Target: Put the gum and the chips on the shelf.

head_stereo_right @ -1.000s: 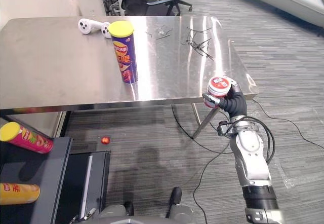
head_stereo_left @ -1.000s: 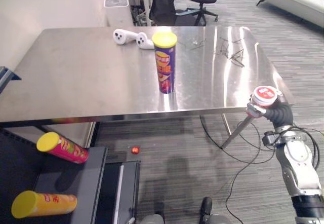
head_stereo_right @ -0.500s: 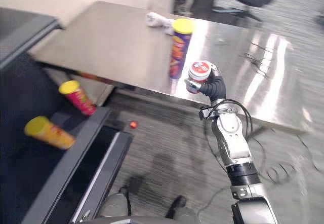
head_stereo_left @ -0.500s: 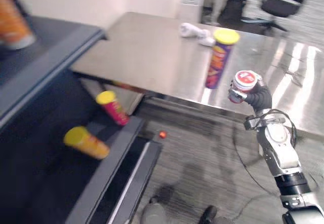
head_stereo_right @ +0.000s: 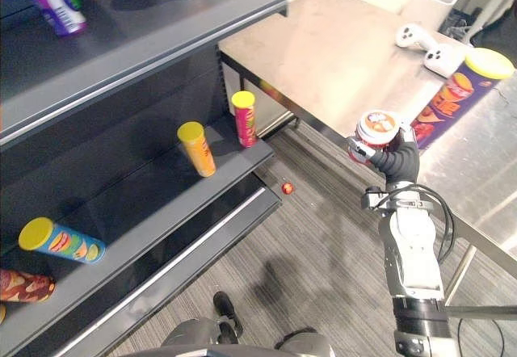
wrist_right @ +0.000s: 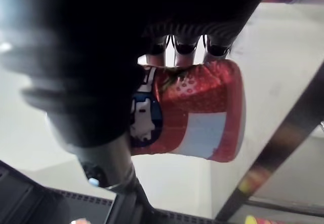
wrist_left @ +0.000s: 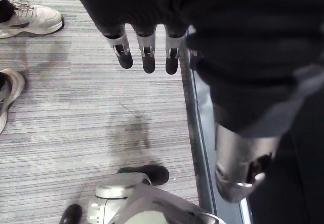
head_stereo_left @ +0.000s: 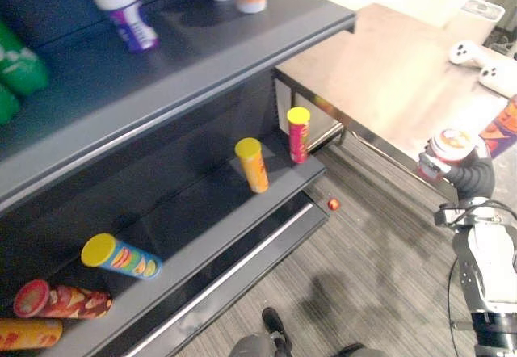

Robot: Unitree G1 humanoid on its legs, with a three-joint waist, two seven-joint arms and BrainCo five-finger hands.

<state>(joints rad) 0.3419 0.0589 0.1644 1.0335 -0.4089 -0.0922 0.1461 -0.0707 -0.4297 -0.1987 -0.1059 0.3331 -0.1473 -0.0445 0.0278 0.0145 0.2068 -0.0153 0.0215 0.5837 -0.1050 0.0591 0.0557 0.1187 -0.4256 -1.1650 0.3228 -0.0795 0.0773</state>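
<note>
Far left: dark shelf [head_stereo_left: 202,74], upper board edge running on a slant toward the corner of the surface; bottles [head_stereo_left: 125,15] standing well back from that edge. On the lower board, upright cans [head_stereo_left: 121,257] at the near left, then two upright cans [head_stereo_left: 252,164] near the board's right end, close to its front lip. Bare board between the two groups.

Open grey carpet floor [head_stereo_right: 323,244] between shelf front and right arm; small red ball [head_stereo_left: 333,204] on it, just off the shelf's right corner.

Left wrist view adds: left hand [wrist_left: 148,46] hanging with fingers straight and loose, holding nothing, over carpet beside the shelf's base rail; a person's pale shoes [wrist_left: 30,21] nearby.

Right: right hand [head_stereo_right: 397,161] raised, seen against the near edge of the surface, fingers and thumb wrapped round the gum [head_stereo_right: 378,131], lid up. Right wrist view adds: red label with a white and blue patch, fingers curled across the tub.

Far right: steel surface [head_stereo_right: 323,50]; chips [head_stereo_right: 460,90], a purple can with a yellow lid, upright on it just beyond the gum; white controllers [head_stereo_right: 428,46] farther back.
</note>
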